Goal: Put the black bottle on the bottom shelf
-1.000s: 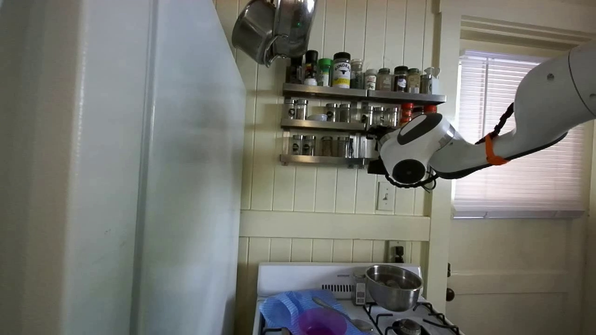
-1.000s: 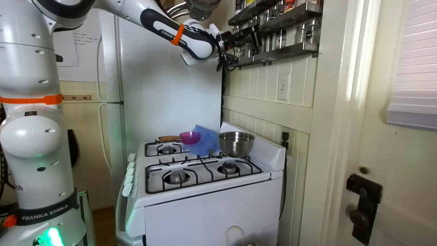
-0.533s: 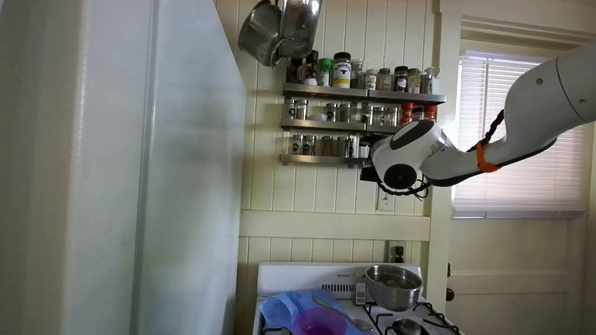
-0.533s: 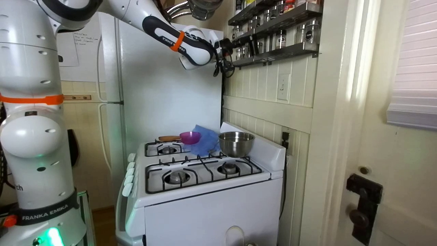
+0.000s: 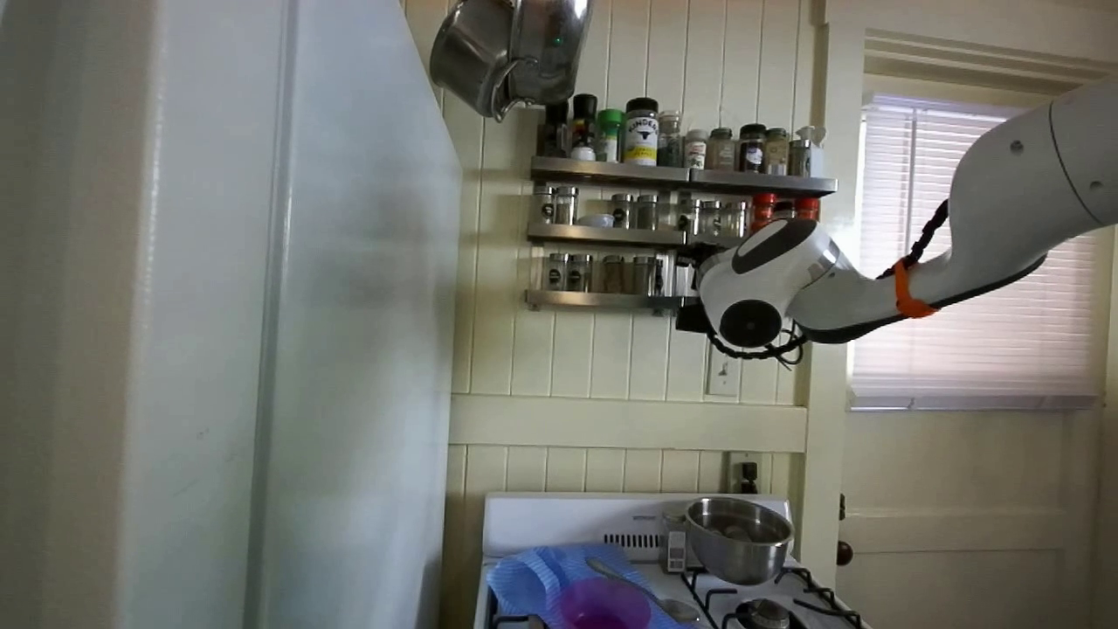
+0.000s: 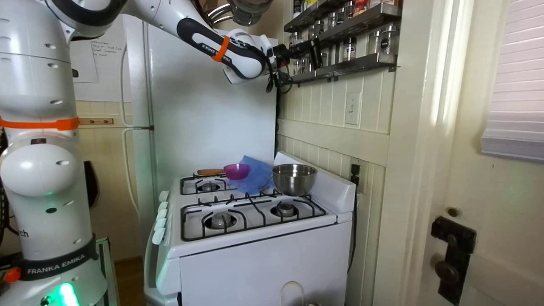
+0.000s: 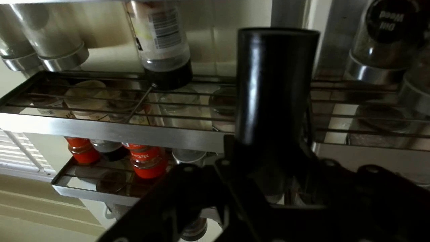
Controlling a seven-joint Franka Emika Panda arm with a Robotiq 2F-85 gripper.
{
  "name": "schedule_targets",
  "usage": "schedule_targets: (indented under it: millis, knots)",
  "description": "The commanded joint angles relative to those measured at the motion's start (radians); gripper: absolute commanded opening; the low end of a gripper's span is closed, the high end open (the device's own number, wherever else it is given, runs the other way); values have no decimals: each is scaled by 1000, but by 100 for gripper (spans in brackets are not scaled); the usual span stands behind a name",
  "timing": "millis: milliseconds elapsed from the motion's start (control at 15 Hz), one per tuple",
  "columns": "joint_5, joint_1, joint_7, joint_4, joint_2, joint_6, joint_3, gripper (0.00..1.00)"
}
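Observation:
The black bottle (image 7: 273,90) is in my gripper (image 7: 270,151), its plain end pointing to the top of the wrist picture, which stands upside down. In an exterior view the bottle (image 6: 315,53) is nearly upright, slightly tilted, between the middle and lowest tiers. The dark fingers are shut around its other end. The bottom shelf shows in both exterior views as the lowest tier, with its metal rail (image 5: 603,300) and jars; its right part (image 6: 361,65) lies just beyond and below the bottle. I cannot tell whether the bottle is over the ledge. The arm hides the bottle in an exterior view.
The middle shelf rail (image 7: 134,134) runs behind the bottle. Glass jars (image 5: 579,273) stand at the left of the bottom shelf, and more jars (image 6: 349,49) at its right. Pots (image 5: 511,57) hang above. A stove (image 6: 255,238) with a steel bowl (image 6: 294,179) stands below.
Over the second, the gripper and bottle have moved toward the rack and lower; in the last half second the arm has risen slightly. The hanging pots sway. The bottle stays in the gripper.

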Motion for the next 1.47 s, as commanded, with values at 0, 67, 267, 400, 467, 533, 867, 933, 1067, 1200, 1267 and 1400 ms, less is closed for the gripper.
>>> schedule_targets:
  millis: [0, 67, 267, 400, 467, 533, 867, 933, 1067, 1200, 1267, 1400]
  knots:
    - [20, -8, 8, 7, -8, -2, 1, 18]
    - [21, -10, 11, 12, -6, 3, 0, 18]
    - [33, -18, 15, 32, 4, 20, -8, 18]
    - [42, -23, 13, 40, 13, 24, -11, 18]
    - [41, -25, 18, 44, 17, 24, -11, 18]
    - [36, -27, 23, 52, 26, 26, -12, 18]
    - [24, -33, 34, 73, 54, 25, -11, 18]
    - [21, -33, 35, 75, 54, 25, -11, 18]
    - [21, -33, 35, 77, 56, 24, -12, 18]
    - [26, -35, 32, 81, 61, 29, -13, 18]
    - [31, -36, 30, 84, 65, 34, -14, 18]
    - [31, -35, 29, 82, 69, 30, -13, 18]
